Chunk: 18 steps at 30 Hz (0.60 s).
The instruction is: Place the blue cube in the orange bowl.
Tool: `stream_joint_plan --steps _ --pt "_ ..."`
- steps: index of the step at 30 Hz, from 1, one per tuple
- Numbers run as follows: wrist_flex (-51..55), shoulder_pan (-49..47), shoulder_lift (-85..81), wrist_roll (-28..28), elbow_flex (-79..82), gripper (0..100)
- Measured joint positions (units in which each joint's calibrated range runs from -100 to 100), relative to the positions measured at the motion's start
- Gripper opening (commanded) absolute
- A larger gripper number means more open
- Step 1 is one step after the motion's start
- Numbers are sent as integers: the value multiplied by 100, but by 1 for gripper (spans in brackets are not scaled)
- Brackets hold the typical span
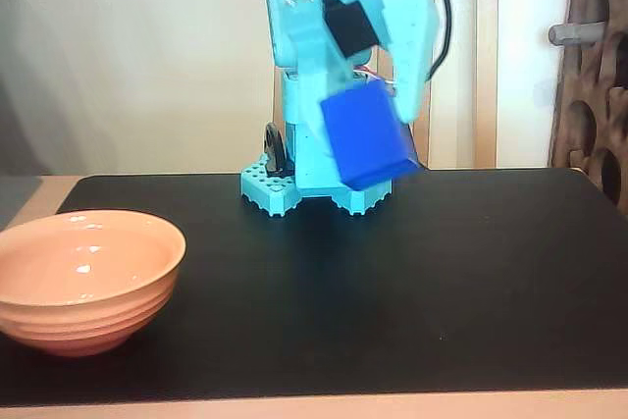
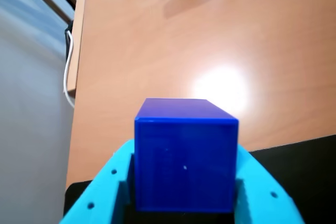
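**Cube Held Aloft, Bowl at Table Edge**

The two-finger light-blue plastic gripper (image 1: 378,149) is clenched on the small solid deep-blue cube (image 1: 368,134). In the fixed view the cube hangs tilted in the air, well above the black mat (image 1: 412,272), in front of the arm's light-blue base (image 1: 294,188). The gripper body slopes down from the top of the frame, and a black cable (image 1: 444,17) runs along its right side.

In the wrist view the same cube (image 2: 184,156) fills the lower centre of the frame. The light-blue fingers (image 2: 107,187) press against its left and right faces. Its top face and front face are both visible and appear smooth. Beyond it lies a light-brown wooden tabletop (image 2: 173,51) with a bright glare spot. A corner of the black mat (image 2: 310,166) shows at lower right. A white cable (image 2: 67,77) hangs past the tabletop's left edge.

The wide, round, glossy peach-orange bowl (image 1: 83,282) with horizontal ridges stands upright on the mat at the far left of the fixed view, partly cut by the frame edge. It is empty. The cube is well apart from the bowl, higher and to its right.
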Motion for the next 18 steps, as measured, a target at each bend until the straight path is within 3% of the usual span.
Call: stream_joint_plan --steps 18 --pt "0 1707 -119 836 0 16"
